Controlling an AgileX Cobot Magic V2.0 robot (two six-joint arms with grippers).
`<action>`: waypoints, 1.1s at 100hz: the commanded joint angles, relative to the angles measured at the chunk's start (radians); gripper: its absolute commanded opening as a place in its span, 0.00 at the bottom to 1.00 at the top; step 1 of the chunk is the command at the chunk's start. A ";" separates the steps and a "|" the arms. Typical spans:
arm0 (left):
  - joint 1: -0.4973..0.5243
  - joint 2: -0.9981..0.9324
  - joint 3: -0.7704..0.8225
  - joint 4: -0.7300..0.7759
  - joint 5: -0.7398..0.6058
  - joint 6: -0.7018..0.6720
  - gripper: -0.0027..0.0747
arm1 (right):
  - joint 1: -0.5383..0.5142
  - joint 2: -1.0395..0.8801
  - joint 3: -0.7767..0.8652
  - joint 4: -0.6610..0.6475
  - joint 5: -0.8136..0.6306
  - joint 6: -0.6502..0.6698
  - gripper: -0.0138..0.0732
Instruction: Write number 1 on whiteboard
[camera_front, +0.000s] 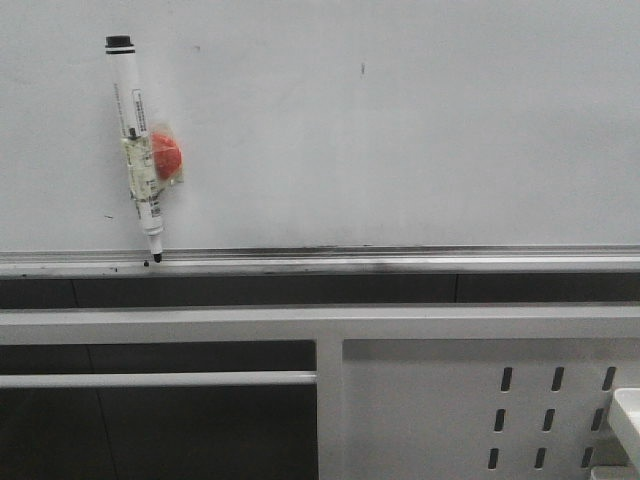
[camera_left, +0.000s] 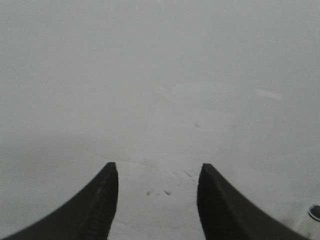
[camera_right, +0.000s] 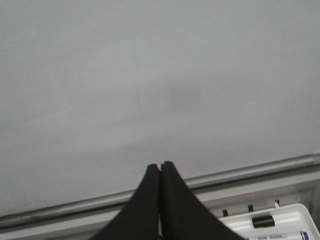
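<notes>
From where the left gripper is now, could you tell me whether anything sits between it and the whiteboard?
Nothing visible does. The open left gripper faces bare whiteboard, with only faint smudges ahead. The marker taped to a red magnet shows only in the front view.

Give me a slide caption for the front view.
Blank whiteboard with a black-capped marker taped to a red magnet, tip down at the tray rail; no arms in view.

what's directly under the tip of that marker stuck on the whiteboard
The marker hangs tip-down on the whiteboard, and its black tip meets the silver tray rail. Small dark specks lie on the rail beside the tip. No number 1 is visible.
</notes>
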 joint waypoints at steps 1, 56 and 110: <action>-0.070 0.015 -0.027 0.010 -0.045 0.002 0.52 | 0.000 0.021 -0.021 0.011 -0.034 -0.002 0.08; -0.484 0.149 0.276 -0.046 -0.501 -0.003 0.51 | 0.009 0.021 -0.023 0.139 -0.079 -0.037 0.08; -0.509 0.877 0.276 0.137 -1.292 -0.188 0.51 | 0.113 0.061 -0.036 0.575 -0.079 -0.608 0.08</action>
